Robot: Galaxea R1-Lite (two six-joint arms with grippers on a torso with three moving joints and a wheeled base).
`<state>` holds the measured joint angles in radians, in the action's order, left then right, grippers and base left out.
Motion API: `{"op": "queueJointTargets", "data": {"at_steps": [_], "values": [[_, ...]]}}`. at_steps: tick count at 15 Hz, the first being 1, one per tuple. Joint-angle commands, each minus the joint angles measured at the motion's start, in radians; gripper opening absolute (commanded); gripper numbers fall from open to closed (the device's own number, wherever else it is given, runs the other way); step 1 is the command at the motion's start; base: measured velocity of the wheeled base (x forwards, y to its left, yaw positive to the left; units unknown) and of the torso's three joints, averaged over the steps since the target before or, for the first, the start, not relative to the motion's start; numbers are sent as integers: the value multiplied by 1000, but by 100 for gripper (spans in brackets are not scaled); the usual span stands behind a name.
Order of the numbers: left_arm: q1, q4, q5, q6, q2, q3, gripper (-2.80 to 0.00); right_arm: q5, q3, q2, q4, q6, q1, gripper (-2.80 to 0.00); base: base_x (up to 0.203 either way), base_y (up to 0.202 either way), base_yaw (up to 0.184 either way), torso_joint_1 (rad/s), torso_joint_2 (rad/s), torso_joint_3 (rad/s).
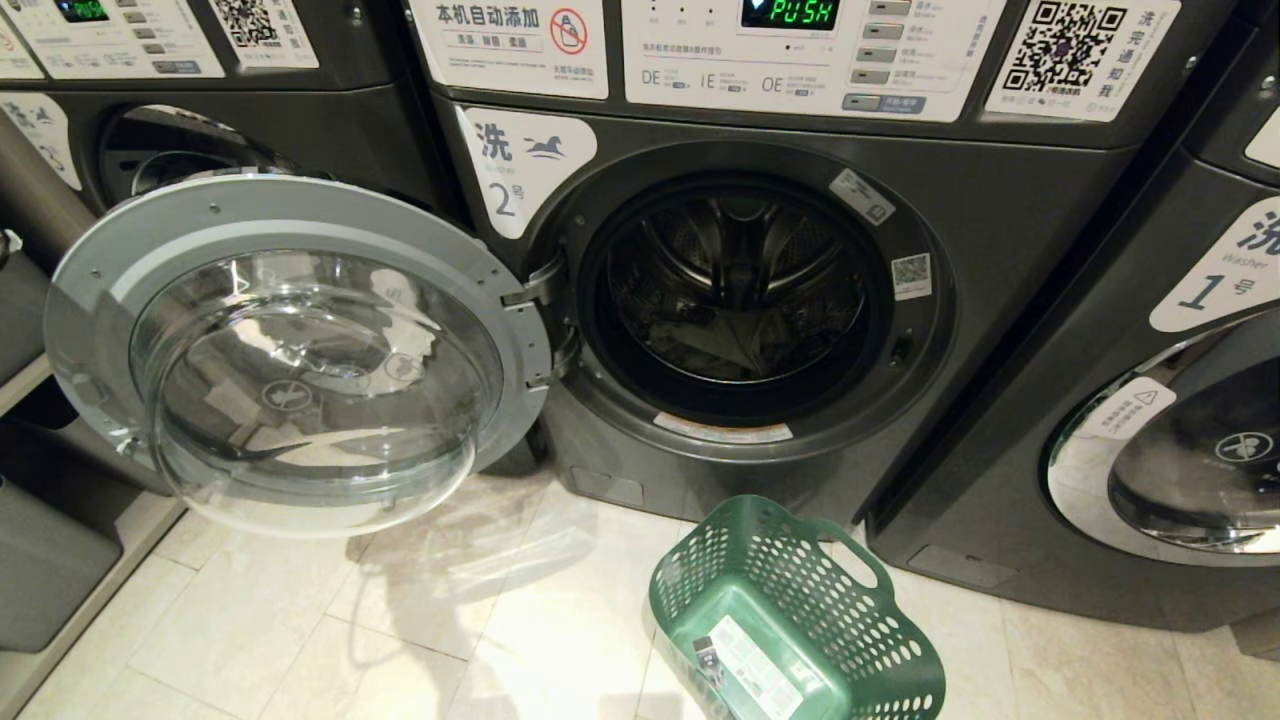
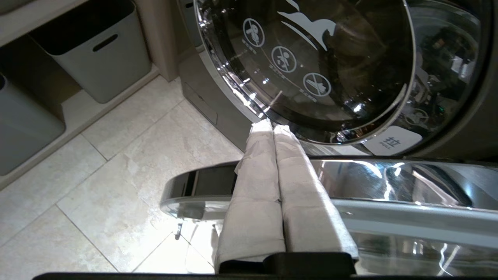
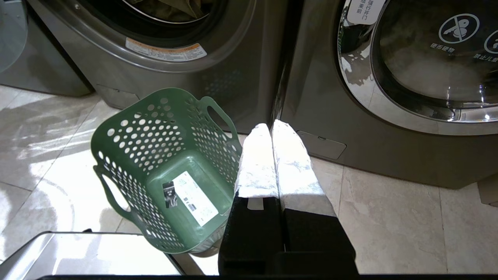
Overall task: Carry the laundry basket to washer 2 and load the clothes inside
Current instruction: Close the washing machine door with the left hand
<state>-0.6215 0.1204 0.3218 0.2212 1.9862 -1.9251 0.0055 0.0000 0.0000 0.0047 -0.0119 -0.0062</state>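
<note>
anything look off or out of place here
Nothing damaged or spilled. The laundry basket stands empty on the floor before washer 2, whose door hangs wide open. Some fabric already lies in the drum.

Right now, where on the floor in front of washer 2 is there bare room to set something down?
Bare tile runs from under the open door to the laundry basket, in front of washer 2. More lies right of the basket, below washer 1. It is tight between the basket and washer 2's base, and by the grey bins on the left.
</note>
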Motion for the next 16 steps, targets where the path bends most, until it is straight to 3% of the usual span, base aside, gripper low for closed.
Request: {"op": "queueJointTargets", "data": {"at_steps": [1, 4, 5, 9, 11, 16], "values": [[4, -23, -23, -8, 24, 0, -280, 1, 0, 1, 0, 0, 0, -280, 0, 0, 0, 0, 0, 0], [13, -116, -126, -59, 45, 0, -280, 1, 0, 2, 0, 0, 0, -280, 0, 0, 0, 0, 0, 0], [17, -119, -130, -60, 42, 0, -280, 1, 0, 1, 0, 0, -1, -280, 0, 0, 0, 0, 0, 0], [25, -108, -121, -46, 40, 0, -280, 1, 0, 0, 0, 0, 0, -280, 0, 0, 0, 0, 0, 0], [29, -92, -67, -9, 42, 0, -280, 1, 0, 0, 0, 3, 0, -280, 0, 0, 0, 0, 0, 0], [31, -58, 2, 9, 46, 0, -280, -1, 0, 1, 0, 3, 0, -280, 0, 0, 0, 0, 0, 0]]}}
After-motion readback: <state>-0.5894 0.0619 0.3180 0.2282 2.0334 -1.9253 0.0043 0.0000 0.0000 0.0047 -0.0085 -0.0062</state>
